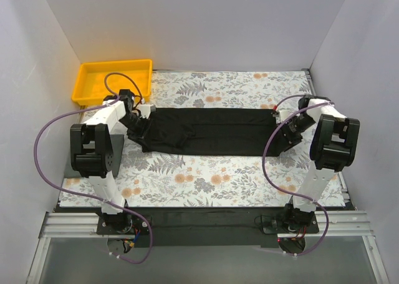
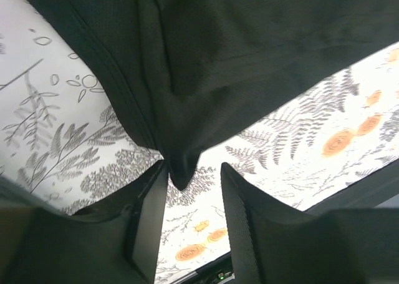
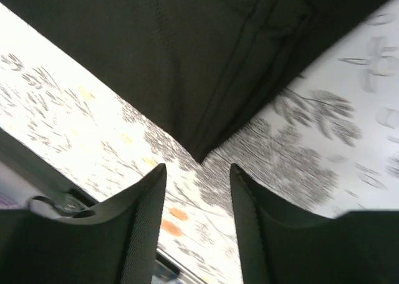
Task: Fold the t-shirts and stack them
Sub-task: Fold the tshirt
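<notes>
My left pincer [image 2: 193,193] and right pincer [image 3: 198,193] stand part-open at either end of the t-shirt [image 1: 206,131], gripping nothing; a yellow tray [image 1: 116,63] sits at the bench's [image 1: 206,178] ten o'clock

High rear view over the whole table [image 1: 206,178]; two close wrist views downward (opposite ends of the t-shirt [image 1: 206,131]).

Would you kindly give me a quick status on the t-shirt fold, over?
Both grippers open: left gripper and right gripper at opposite ends. Black t-shirt lies as a long band between them. Yellow tray far-left, apart from it.
</notes>
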Robot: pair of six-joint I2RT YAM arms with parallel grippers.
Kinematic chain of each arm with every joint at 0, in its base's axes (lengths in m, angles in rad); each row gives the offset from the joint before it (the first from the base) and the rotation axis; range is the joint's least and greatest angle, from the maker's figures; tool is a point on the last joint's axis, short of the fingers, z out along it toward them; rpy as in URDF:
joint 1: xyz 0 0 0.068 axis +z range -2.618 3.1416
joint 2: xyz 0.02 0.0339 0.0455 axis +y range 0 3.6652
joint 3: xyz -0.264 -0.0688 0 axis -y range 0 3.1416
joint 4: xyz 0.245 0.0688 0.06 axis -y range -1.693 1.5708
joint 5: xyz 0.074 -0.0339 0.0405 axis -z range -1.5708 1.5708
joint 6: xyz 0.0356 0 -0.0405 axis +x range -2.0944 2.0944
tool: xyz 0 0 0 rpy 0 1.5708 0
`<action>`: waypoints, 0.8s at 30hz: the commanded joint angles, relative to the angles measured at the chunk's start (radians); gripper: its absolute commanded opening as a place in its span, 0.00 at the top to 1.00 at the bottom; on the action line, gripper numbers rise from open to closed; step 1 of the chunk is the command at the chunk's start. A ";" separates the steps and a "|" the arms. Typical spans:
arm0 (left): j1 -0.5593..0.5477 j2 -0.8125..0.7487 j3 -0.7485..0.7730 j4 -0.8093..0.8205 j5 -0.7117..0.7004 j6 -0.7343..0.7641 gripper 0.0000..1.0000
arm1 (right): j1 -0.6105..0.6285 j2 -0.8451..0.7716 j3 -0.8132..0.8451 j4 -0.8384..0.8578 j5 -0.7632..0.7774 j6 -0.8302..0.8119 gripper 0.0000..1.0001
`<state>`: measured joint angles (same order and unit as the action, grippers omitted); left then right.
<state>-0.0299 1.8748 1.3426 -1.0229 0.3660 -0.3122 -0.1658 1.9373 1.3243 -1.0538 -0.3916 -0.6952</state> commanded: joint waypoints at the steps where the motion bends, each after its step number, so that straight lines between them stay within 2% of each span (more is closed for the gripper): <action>1: -0.002 -0.147 0.046 0.017 0.047 -0.034 0.61 | -0.017 -0.103 0.113 -0.037 0.043 -0.081 0.46; 4: -0.045 -0.187 0.038 0.049 0.054 -0.062 0.61 | -0.003 -0.107 0.211 -0.046 -0.013 -0.055 0.47; 9: -0.103 -0.161 0.029 0.092 0.129 -0.184 0.63 | 0.096 -0.095 0.248 -0.048 -0.073 0.020 0.58; 11: -0.142 -0.195 -0.011 0.142 0.149 -0.249 0.61 | 0.123 -0.092 0.240 -0.035 -0.095 0.045 0.60; 12: -0.162 -0.224 -0.078 0.237 0.131 -0.267 0.60 | 0.143 -0.089 0.230 -0.026 -0.099 0.054 0.60; 14: -0.246 -0.317 -0.149 0.349 0.071 -0.292 0.57 | 0.160 -0.086 0.211 0.009 -0.108 0.086 0.65; 15: -0.283 -0.339 -0.195 0.433 -0.032 -0.285 0.57 | 0.163 -0.084 0.184 0.021 -0.108 0.097 0.66; 17: -0.385 -0.347 -0.218 0.484 -0.163 -0.257 0.57 | 0.205 -0.084 0.152 0.058 -0.102 0.121 0.69; 19: -0.438 -0.309 -0.201 0.486 -0.319 -0.203 0.57 | 0.216 -0.086 0.092 0.093 -0.087 0.134 0.69; 22: -0.482 -0.220 -0.165 0.434 -0.415 -0.180 0.57 | 0.219 -0.089 0.040 0.123 -0.085 0.143 0.70; 24: -0.498 -0.184 -0.148 0.417 -0.424 -0.176 0.56 | 0.219 -0.100 0.003 0.133 -0.081 0.143 0.70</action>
<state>-0.5251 1.6524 1.1568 -0.6159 0.0967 -0.5152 0.0566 1.8549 1.3586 -0.9634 -0.4667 -0.5774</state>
